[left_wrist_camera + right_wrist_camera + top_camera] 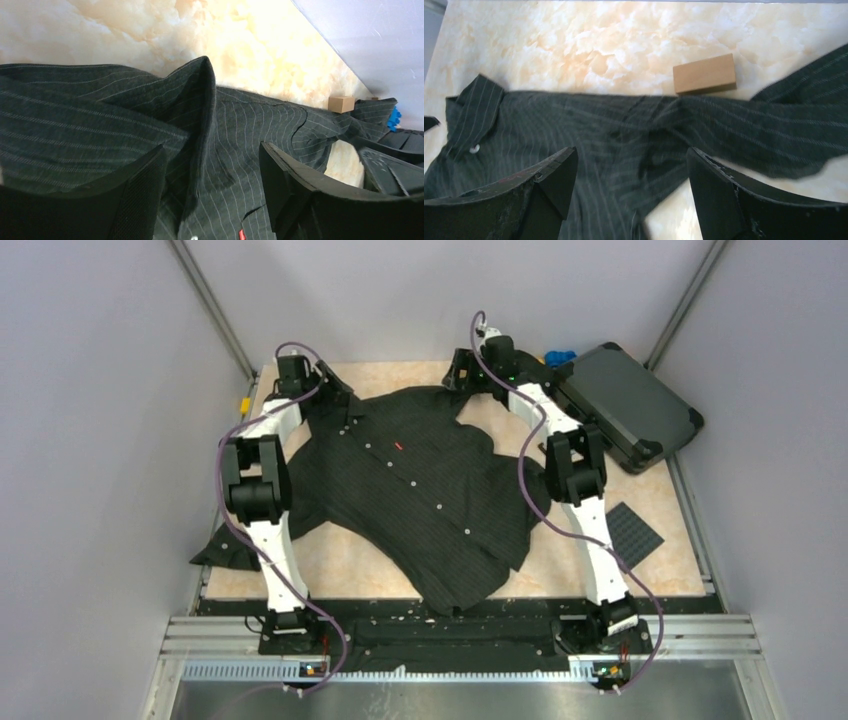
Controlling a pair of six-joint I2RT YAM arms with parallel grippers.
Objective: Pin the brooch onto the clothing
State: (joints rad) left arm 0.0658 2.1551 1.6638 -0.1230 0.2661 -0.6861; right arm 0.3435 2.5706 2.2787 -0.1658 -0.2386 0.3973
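Where left claw [212, 150] gapes, shirt [75, 115] beneath

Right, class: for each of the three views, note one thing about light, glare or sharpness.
Top external: even, soft light, the shirt so dark its folds barely show. Left wrist: the marble table glares almost white; the fingers sit dim and soft. Right wrist: the shirt looks slightly smeared, the wooden block crisper.

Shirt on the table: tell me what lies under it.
The shirt lies on the marbled tabletop, which shows around its edges. A tan block sits at its far edge. Anything beneath the fabric is hidden.
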